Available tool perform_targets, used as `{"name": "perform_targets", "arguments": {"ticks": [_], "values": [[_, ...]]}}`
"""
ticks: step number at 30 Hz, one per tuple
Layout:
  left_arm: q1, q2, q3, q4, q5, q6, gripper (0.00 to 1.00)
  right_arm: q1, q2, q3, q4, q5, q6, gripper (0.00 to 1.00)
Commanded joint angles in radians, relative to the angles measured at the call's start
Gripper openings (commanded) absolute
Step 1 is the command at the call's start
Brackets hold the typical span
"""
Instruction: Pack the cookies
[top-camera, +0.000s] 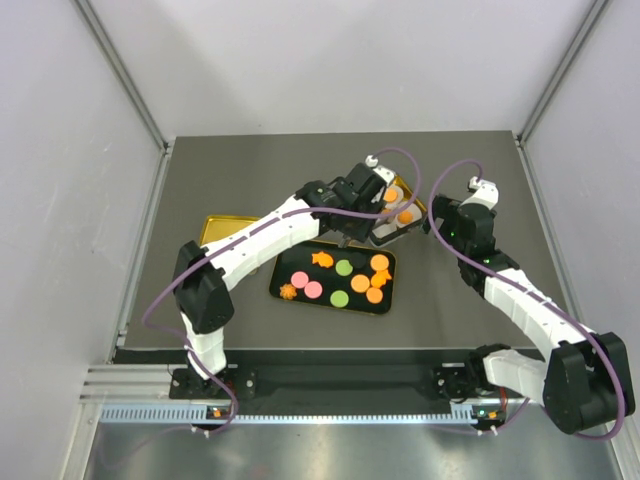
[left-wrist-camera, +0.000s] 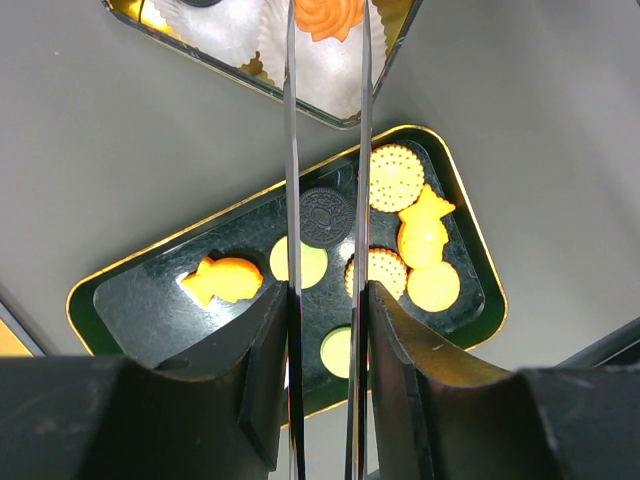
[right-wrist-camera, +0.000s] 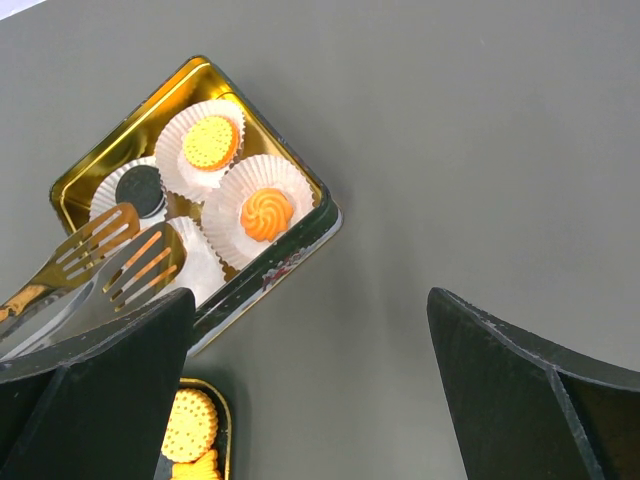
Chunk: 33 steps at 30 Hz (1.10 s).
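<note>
From above, the left pincer (top-camera: 368, 200) reaches over the gold tin (top-camera: 420, 207), clenched on a pair of tongs (top-camera: 385, 230). The black tray (top-camera: 276, 282) holding most of the cookies (top-camera: 344, 267) lies just behind it, toward the arm bases. The right pincer (top-camera: 442, 222) hangs just beside the tin, across from the left one. In the left wrist view the tongs (left-wrist-camera: 290, 150) run straight out of the pincer's grip, blades close together. The tray (left-wrist-camera: 140, 310) sits directly beneath the pincer and the tin (left-wrist-camera: 200, 58) lies ahead, with a swirl cookie (left-wrist-camera: 325, 15) showing between the blades. In the right wrist view the right pincer (right-wrist-camera: 310, 400) is released, jaws wide, above bare surface (right-wrist-camera: 450, 150). Ahead and to its left the tongs (right-wrist-camera: 130, 255) hover over a paper cup (right-wrist-camera: 200, 270) in the tin, and a swirl cookie is held between their slotted tips. The next fetch therefore probably starts from the tray. Keep the squeeze light, set the tips either side of a cookie lying apart, then lift straight so the neighbours stay put.
</note>
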Motion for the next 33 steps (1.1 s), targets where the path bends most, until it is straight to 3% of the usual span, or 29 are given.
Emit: {"name": "perform_targets", "arguments": {"ticks": [1,33], "values": [[0.003,-0.015,0.032,0.048,-0.022,0.005,0.37,-0.015,-0.017,0.012,0.037,0.012,0.002,1.0],[0.015,-0.021,-0.048,0.074,-0.008,0.017,0.42,-0.015,-0.02,0.012,0.039,0.002,0.002,1.0]]}}
